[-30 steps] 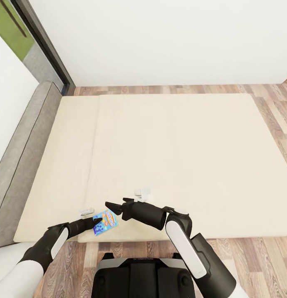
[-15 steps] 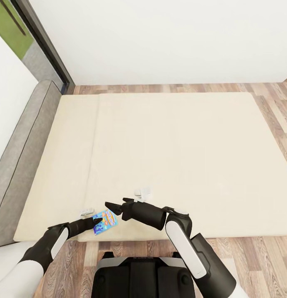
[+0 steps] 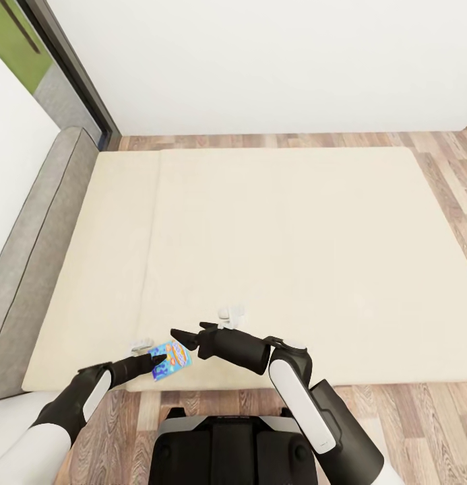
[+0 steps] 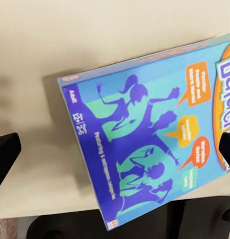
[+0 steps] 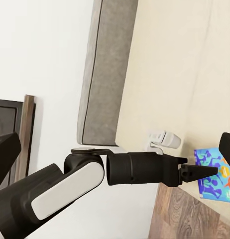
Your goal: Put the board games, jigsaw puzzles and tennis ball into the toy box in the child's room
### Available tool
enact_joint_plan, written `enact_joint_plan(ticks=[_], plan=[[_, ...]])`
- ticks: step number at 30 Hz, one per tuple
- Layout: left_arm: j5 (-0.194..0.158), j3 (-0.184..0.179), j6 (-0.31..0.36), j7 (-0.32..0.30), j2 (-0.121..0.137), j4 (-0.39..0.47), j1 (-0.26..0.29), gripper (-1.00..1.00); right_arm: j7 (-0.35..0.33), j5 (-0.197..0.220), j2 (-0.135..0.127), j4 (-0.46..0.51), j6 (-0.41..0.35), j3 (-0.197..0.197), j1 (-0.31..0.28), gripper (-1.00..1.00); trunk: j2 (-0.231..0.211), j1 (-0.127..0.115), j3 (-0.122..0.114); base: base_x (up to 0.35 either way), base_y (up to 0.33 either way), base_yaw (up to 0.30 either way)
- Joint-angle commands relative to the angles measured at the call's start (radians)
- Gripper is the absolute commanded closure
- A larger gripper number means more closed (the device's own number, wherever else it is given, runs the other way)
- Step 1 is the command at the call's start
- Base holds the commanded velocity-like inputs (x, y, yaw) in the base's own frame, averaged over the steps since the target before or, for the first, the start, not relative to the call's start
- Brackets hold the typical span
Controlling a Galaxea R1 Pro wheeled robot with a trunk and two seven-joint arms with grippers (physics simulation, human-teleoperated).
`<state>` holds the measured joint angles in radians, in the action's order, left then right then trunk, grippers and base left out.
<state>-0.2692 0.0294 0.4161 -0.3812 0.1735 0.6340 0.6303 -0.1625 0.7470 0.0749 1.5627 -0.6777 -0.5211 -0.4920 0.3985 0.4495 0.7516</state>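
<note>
Game box (image 3: pixel 171 359) lies at the bed's (image 3: pixel 280 229) near edge, a corner overhanging. Left pincer (image 4: pixel 115 149) is spread wide with the box between its tips, gripping nothing; right pincer (image 3: pixel 180 335) hovers above, open and empty. A clumsy closing could nudge the box off onto the floor (image 3: pixel 408 424).

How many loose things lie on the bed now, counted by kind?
Board game, blue box: 1
Small white objects, too small to identify: 2
Total: 3, all near the front edge of the bed, around the left gripper and the right gripper.
</note>
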Motion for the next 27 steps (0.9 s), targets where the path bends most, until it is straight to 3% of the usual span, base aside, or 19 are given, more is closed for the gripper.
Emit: enact_joint_plan(ticks=[1,27], plan=[[-0.007,0.003,0.009,-0.002,0.000,0.001,0.000,-1.00,-0.003,-0.001,0.000,0.000,-0.005,0.001,0.000,-1.00,0.002,0.000,0.003,0.000,0.000,0.000],[-0.007,0.003,0.007,-0.002,0.001,0.011,0.000,-1.00,-0.003,-0.006,0.002,0.000,-0.004,-0.002,0.000,-1.00,0.002,0.000,0.009,0.000,0.000,0.000]])
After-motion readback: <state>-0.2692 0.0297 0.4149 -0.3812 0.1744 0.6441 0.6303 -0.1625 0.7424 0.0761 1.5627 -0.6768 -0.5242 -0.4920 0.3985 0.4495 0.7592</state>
